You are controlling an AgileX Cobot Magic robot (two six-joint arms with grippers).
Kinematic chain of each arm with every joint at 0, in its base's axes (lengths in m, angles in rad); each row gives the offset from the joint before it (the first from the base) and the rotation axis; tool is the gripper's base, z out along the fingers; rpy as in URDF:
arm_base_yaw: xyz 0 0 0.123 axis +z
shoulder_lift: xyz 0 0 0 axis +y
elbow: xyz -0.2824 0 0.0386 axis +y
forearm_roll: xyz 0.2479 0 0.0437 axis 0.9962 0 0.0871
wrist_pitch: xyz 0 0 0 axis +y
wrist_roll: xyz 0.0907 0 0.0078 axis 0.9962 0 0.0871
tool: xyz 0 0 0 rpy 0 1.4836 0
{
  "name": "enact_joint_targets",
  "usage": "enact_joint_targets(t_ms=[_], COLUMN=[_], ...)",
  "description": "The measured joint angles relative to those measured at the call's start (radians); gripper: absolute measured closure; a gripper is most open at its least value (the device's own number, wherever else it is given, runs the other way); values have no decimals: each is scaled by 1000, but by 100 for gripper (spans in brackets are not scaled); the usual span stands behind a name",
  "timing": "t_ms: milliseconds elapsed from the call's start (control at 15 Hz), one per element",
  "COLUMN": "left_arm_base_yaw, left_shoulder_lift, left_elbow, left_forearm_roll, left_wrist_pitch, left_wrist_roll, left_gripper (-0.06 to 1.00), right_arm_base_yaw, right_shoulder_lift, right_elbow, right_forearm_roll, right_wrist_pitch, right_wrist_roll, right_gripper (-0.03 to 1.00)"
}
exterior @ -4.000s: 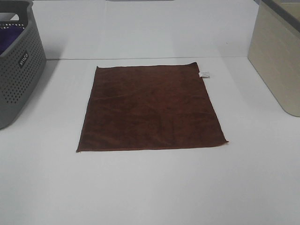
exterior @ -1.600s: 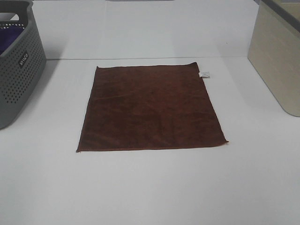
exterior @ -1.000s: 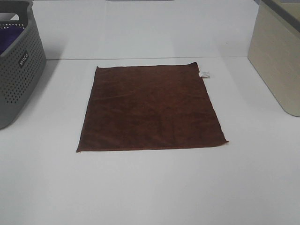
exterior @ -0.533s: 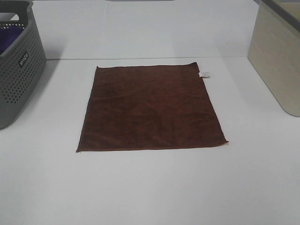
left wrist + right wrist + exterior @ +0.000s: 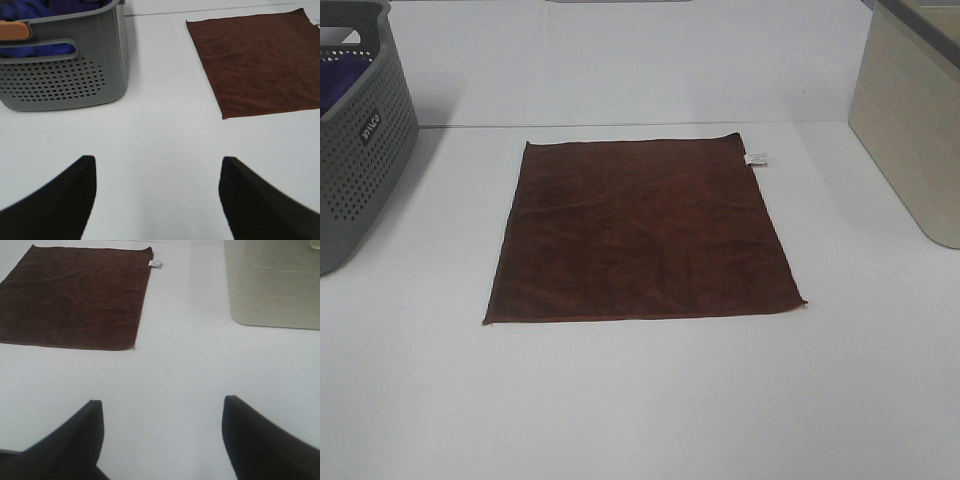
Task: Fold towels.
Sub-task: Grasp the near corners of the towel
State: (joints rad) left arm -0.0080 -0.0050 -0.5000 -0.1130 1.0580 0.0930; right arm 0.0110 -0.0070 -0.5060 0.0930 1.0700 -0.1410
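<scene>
Nothing has moved since the earlier frames: the towel (image 5: 642, 232) lies just as it did, spread flat and unfolded in a single layer in the middle of the white table (image 5: 640, 410). It is a dark reddish-brown, roughly square cloth, and its small white tag (image 5: 757, 159) sticks out at the far right corner. Neither arm reaches into the high view.

At the left edge of the table stands a grey perforated basket (image 5: 360, 150) with a purple cloth (image 5: 338, 80) inside it, well apart from the towel. At the right edge stands a beige bin (image 5: 910, 130), also well apart from the towel.

Seen from its wrist camera, the left gripper (image 5: 156, 165) hangs over bare table with its two dark fingers (image 5: 60, 200) spread wide and nothing between them. The basket and the towel's near left corner lie beyond it. The right gripper (image 5: 161, 402) is likewise released, its fingers (image 5: 260, 440) wide apart over bare table and holding nothing. The towel's near right corner and the bin lie ahead of it. Neither gripper touches the towel.
</scene>
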Motion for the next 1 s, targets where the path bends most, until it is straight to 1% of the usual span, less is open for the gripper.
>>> enact_joint_targets(t_ms=[667, 800, 867, 1000], left_arm_base_yaw=[0, 0, 0, 0], left_shoulder_lift=[0, 10, 35, 115], left_elbow=[-4, -22, -23, -21], left_forearm_roll=[0, -5, -18, -63], left_wrist_pitch=[-9, -92, -140, -245], left_wrist_roll=[0, 0, 0, 0], left_gripper=[28, 28, 28, 28], right_arm_base_yaw=[0, 0, 0, 0], right_shoulder_lift=[0, 28, 56, 130], right_elbow=[0, -8, -13, -16], right_forearm_roll=[1, 2, 2, 2], right_wrist_pitch=[-1, -26, -54, -163], right_wrist_roll=[0, 0, 0, 0], right_gripper=[32, 32, 32, 32])
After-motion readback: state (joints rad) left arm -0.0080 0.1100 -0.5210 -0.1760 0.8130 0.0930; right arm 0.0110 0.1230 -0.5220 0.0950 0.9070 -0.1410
